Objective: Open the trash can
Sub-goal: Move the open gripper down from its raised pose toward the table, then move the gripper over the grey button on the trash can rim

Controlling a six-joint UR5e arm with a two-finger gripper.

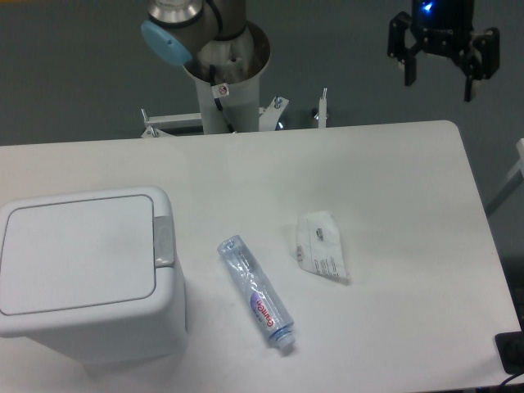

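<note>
The trash can (82,270) is a large white boxy bin at the table's front left, its flat lid lying shut. A small grey push-button tab (164,241) sits on the lid's right edge. My gripper (440,80) hangs high at the top right, above the table's far right corner and far from the bin. Its two dark fingers are spread apart and hold nothing.
A clear plastic bottle (255,292) lies on its side just right of the bin. A crumpled white wrapper (322,246) lies right of the bottle. The arm's base column (227,78) stands behind the table's far edge. A dark object (512,352) sits at the front right corner.
</note>
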